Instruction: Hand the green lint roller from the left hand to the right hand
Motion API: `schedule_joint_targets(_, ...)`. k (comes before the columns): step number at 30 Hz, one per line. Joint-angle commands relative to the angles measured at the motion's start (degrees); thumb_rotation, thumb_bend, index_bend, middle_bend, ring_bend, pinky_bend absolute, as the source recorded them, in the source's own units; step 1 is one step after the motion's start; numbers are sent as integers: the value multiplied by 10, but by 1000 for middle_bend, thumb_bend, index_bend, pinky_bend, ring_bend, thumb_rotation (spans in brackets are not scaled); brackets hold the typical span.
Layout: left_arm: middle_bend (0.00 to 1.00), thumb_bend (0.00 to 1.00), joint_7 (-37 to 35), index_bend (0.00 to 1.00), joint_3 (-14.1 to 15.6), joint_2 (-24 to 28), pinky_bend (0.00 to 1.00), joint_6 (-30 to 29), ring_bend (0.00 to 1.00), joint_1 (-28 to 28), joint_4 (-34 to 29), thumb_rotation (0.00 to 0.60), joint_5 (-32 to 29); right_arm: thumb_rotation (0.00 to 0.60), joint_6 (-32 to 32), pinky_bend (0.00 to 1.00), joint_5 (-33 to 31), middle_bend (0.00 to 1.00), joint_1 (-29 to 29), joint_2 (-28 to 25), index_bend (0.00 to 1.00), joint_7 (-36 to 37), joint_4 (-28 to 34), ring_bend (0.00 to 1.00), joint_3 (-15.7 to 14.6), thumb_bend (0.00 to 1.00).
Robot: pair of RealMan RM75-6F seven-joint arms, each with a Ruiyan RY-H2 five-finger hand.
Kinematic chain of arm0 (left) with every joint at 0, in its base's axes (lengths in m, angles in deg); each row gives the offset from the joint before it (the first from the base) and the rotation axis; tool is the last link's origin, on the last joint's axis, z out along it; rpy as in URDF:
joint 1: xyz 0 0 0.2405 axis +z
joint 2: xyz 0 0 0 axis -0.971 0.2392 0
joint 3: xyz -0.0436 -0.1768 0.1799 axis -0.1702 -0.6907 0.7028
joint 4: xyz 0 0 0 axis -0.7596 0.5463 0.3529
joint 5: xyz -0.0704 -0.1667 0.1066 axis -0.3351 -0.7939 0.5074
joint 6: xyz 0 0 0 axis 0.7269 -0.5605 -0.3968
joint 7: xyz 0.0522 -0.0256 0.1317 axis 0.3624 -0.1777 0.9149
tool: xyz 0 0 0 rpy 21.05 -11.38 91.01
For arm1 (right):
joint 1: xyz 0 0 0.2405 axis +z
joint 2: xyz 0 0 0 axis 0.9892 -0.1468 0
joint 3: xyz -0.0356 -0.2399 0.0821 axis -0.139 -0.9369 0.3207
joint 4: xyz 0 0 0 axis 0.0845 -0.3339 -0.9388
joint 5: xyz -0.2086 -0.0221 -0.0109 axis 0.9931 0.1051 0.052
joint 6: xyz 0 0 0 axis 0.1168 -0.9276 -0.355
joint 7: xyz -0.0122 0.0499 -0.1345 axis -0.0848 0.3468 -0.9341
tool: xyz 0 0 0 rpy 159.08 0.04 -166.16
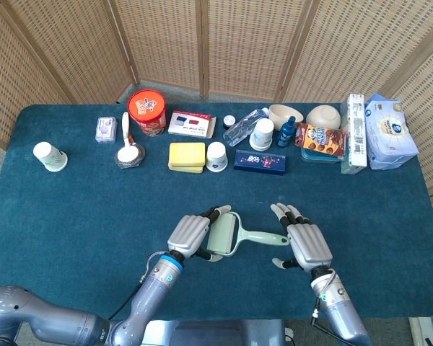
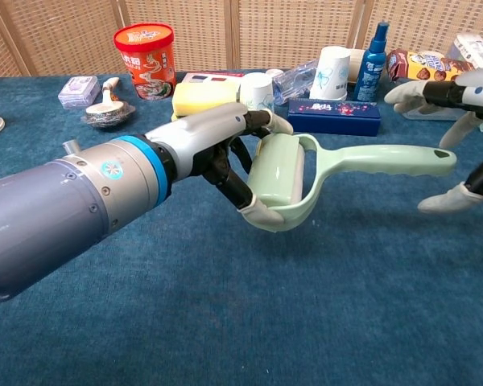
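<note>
My left hand (image 1: 190, 234) (image 2: 217, 145) grips the roller end of the green lint roller (image 1: 234, 236) (image 2: 306, 173) above the blue table. The pale green handle (image 2: 386, 157) points to the right, toward my right hand (image 1: 303, 241) (image 2: 459, 121). That hand is open, fingers spread, with the handle's tip just inside the gap between thumb and fingers. It does not clasp the handle.
Along the far side of the blue table (image 1: 94, 194) stand a red tub (image 1: 146, 112), yellow sponge (image 1: 187, 156), white cups (image 1: 216, 156), a dark blue box (image 1: 260, 161), bottles, bowls and snack packs (image 1: 321, 140). A paper cup (image 1: 50, 156) sits far left.
</note>
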Motion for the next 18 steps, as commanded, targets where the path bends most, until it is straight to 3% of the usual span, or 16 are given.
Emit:
schedule_joint_targets(1, 405, 0, -3, 284, -3, -2, 405, 0, 297, 0, 1, 600, 0, 600, 5, 314, 0, 103, 2, 0, 0, 16, 4, 84, 0, 137)
schedule_joint_targets(9, 405, 0, -25, 283, -14, -9, 405, 5, 296, 3, -2, 600, -2, 600, 18, 380, -3, 155, 9, 6, 0, 45, 7, 137, -1, 231)
schedule_joint_targets(14, 405, 0, -31, 283, -18, -9, 405, 13, 297, 2, -7, 600, -15, 600, 58, 447, 6, 232, 15, -6, 0, 92, 4, 202, -3, 419)
schedule_joint_targets(18, 405, 0, -33, 283, -20, -8, 405, 15, 297, 1, -8, 600, -16, 600, 91, 558, 8, 387, 21, -25, 23, 121, -5, 340, -7, 562)
